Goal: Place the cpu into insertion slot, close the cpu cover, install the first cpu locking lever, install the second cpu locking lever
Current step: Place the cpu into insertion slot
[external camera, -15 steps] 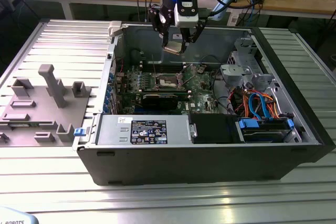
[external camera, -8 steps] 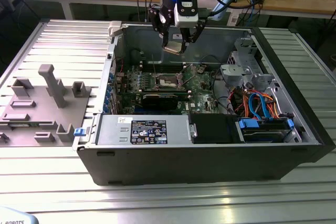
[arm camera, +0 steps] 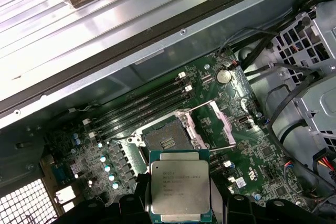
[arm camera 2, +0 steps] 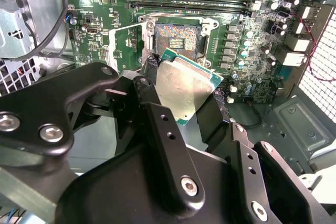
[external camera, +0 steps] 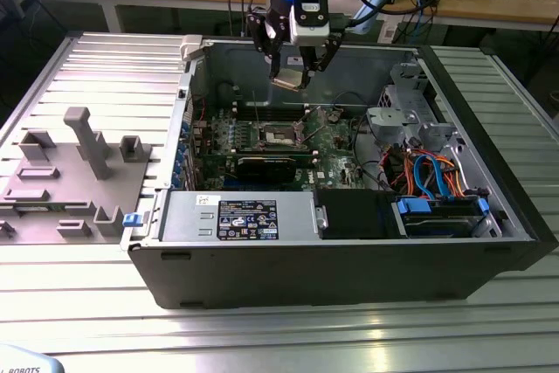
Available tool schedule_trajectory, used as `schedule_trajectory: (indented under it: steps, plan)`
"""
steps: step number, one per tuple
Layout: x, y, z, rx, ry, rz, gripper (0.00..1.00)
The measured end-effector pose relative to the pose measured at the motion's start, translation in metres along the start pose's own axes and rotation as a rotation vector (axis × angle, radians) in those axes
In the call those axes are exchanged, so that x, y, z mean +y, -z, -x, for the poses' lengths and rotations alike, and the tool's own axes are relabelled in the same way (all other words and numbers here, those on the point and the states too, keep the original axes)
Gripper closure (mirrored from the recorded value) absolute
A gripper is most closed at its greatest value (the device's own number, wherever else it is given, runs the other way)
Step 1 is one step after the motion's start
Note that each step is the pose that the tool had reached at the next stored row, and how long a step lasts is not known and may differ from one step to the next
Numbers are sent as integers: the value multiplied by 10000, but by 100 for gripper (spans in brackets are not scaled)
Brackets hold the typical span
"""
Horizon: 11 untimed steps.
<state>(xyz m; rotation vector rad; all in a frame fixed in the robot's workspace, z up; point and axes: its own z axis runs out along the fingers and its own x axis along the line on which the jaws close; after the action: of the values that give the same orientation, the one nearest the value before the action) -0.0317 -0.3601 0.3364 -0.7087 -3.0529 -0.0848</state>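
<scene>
My end effector [external camera: 293, 72] gripped the cpu [arm camera: 180, 187] by its edges, holding it above the bare insertion slot [arm camera: 167, 141] on the green motherboard [arm camera: 265, 156]; the cpu cover [arm camera: 221, 123] looked swung open beside it, I think.

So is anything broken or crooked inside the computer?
Nothing stands out. The gripper holds the cpu above the motherboard, and the insertion slot is open and empty.
</scene>
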Motion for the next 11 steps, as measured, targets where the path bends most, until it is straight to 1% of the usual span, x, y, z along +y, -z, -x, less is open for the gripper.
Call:
schedule_trajectory:
  steps: [11]
  plan:
    - [0,0,0,-4,-77,0,46]
